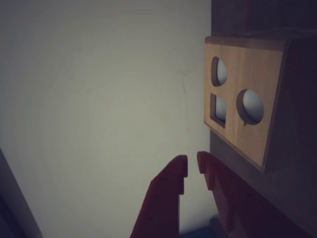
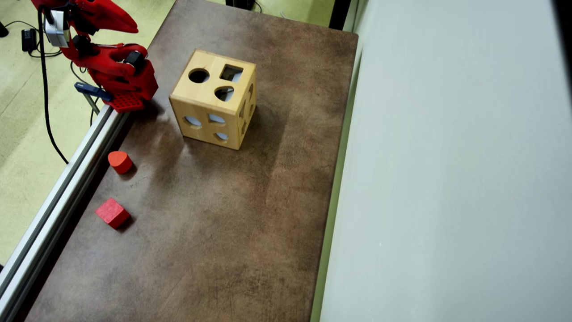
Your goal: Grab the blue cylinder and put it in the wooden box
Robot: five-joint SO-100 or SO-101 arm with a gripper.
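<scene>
Oddly, claw (image 1: 192, 167) sits nearly closed and empty, parked off the surface (image 2: 214, 214) beside the wooden box (image 2: 214, 105); blue cylinder nowhere visible.

Smooth pale-wood box (image 2: 210, 100), matt brown table (image 2: 214, 223)

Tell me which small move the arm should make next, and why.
Probably park the arm: the gripper is nearly shut and holds nothing, and no blue cylinder shows on the table, only the orange-red block and the red cube. It may lie inside the wooden box; I cannot tell.
</scene>
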